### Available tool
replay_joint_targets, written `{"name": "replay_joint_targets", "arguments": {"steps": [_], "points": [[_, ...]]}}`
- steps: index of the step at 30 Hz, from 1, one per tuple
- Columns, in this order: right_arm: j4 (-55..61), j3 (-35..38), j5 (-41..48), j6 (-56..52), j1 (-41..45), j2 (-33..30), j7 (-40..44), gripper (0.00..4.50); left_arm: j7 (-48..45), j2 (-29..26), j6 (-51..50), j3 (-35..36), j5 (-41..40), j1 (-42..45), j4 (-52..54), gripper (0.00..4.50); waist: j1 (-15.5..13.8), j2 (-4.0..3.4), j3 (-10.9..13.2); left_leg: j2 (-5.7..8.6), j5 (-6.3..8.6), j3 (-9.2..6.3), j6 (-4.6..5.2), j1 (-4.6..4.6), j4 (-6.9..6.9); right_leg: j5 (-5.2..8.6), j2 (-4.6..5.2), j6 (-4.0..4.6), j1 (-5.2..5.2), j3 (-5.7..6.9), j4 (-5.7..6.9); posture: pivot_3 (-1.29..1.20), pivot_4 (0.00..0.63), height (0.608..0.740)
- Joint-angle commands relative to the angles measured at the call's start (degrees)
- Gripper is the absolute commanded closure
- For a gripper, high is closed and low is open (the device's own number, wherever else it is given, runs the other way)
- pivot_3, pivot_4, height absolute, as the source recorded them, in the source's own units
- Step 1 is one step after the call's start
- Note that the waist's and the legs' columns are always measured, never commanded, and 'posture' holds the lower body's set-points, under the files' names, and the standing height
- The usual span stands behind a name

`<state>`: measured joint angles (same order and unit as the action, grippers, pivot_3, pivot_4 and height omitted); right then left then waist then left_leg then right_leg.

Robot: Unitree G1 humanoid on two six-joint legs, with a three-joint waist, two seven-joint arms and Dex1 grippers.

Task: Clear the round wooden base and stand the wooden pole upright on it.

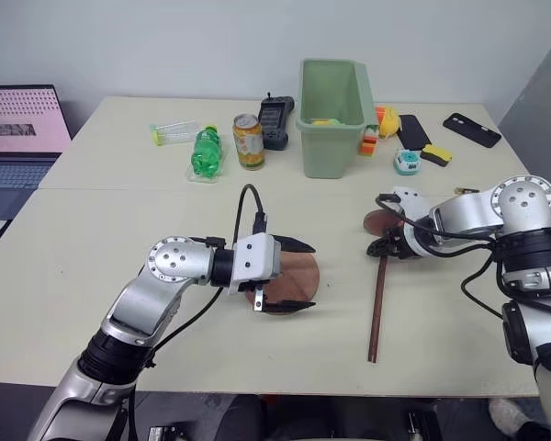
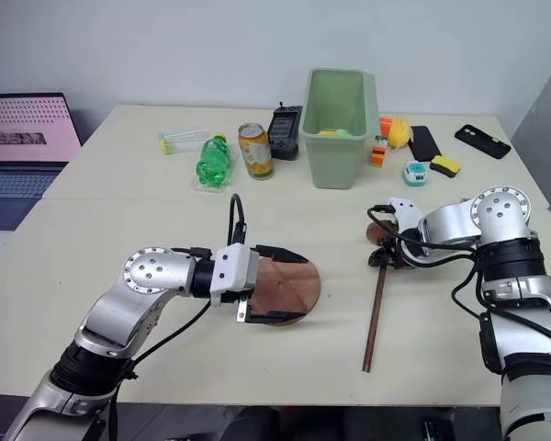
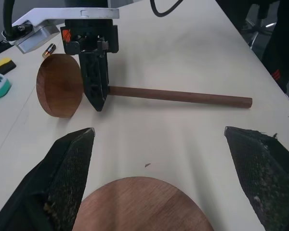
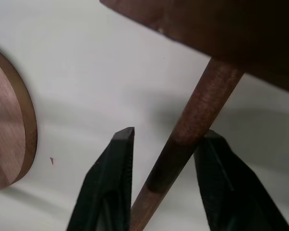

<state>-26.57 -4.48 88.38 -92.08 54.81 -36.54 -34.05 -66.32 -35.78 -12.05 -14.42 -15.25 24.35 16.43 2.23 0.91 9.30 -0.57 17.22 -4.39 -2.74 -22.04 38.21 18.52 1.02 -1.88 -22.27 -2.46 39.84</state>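
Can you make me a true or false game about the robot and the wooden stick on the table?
1. The pole is standing upright. False: it lies flat on the table.
2. The right claw is around the pole near its disc end. True.
3. The left claw is open over the base. True.
4. The green bin sits on the base. False: it stands farther back on the table.
5. A can stands beside a green bottle. True.
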Motion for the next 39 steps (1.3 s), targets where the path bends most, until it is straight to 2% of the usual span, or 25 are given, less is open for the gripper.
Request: {"name": "replay_joint_targets", "arguments": {"steps": [1, 4, 11, 14, 17, 22, 28, 34, 39], "points": [[0.4, 1.0, 3.1, -0.4, 0.6, -0.4, -2.1, 3.7, 0.6, 0.5, 0.8, -0.3, 0.1, 0.4, 2.1, 0.0, 0.0, 0.0, 0.0, 0.0, 0.0, 0.0, 0.0, 0.0, 0.0, 0.0, 0.0, 0.0, 0.0, 0.0, 0.0, 0.0, 0.15, 0.74], [0.6, 2.1, 3.8, -0.4, 0.0, 0.0, -4.2, 4.27, 0.3, 0.5, 0.8, -0.2, -0.3, 0.7, 1.8, 0.0, -0.2, 0.0, 0.0, 0.0, 0.0, 0.0, 0.0, 0.0, 0.0, 0.0, 0.0, 0.0, 0.0, 0.0, 0.0, 0.0, 0.15, 0.74], [2.8, 6.3, 9.0, 3.1, -0.2, 1.6, -9.9, 4.27, -1.7, -1.0, 0.9, 1.4, -0.9, 2.4, -0.2, 0.0, -0.3, 0.0, 0.0, 0.01, 0.0, 0.02, 0.0, -0.02, 0.0, 0.0, -0.01, 0.0, 0.0, 0.02, -0.01, 0.0, 0.15, 0.74], [10.2, 7.1, 10.4, 5.3, 0.5, 2.0, -6.9, 4.27, -1.9, -2.4, 0.4, 3.8, -2.2, 2.2, -0.3, 0.0, -0.2, -0.03, 0.0, 0.0, 0.0, 0.05, 0.0, -0.01, -0.02, 0.0, -0.01, 0.0, -0.05, 0.03, 0.02, 0.0, 0.15, 0.74], [22.8, 10.4, 9.4, 11.5, 0.5, 4.6, 0.8, 4.27, -1.9, -5.2, -1.4, 8.3, -4.5, 0.8, 0.1, 0.0, 0.2, -0.11, 0.1, -0.07, 0.0, -0.01, 0.0, -0.03, -0.06, 0.0, -0.02, 0.0, -0.1, 0.06, 0.0, 0.0, 0.15, 0.74], [40.1, 11.8, -1.6, 22.3, -2.2, 6.5, 19.6, 4.27, -2.4, -12.5, -2.1, 15.0, -4.5, -3.9, -0.7, 0.0, 0.7, -0.16, 0.1, -0.18, 0.0, -0.19, 0.0, -0.17, -0.14, 0.0, -0.01, 0.0, -0.35, 0.13, 0.05, 0.0, 0.15, 0.74], [52.4, 2.5, -26.3, 42.2, -7.3, 6.0, 43.7, 4.27, -3.1, -18.0, -2.1, 22.0, -6.3, -10.2, 0.2, 0.0, 0.5, -0.19, 0.1, -0.08, 0.0, -0.19, 0.0, -0.23, -0.1, 0.0, 0.02, -0.01, -0.38, 0.15, 0.01, 0.0, 0.15, 0.74], [50.3, -6.0, -42.5, 57.7, -10.8, 14.1, 54.0, 4.27, -3.0, -20.1, -2.4, 22.1, -5.0, -14.2, 1.5, 0.0, 0.9, -0.2, 0.1, -0.13, 0.0, -0.17, -0.01, -0.21, -0.11, 0.0, 0.05, 0.0, -0.44, 0.13, 0.11, 0.0, 0.15, 0.74], [46.8, -10.4, -49.7, 63.7, -13.2, 19.1, 59.8, 4.27, -3.8, -21.3, 0.1, 20.4, -2.6, -15.6, 1.4, 0.0, 0.8, -0.21, 0.1, -0.13, -0.01, -0.16, -0.02, -0.18, -0.1, 0.0, 0.06, 0.0, -0.44, 0.13, 0.11, 0.0, 0.15, 0.74]]}}
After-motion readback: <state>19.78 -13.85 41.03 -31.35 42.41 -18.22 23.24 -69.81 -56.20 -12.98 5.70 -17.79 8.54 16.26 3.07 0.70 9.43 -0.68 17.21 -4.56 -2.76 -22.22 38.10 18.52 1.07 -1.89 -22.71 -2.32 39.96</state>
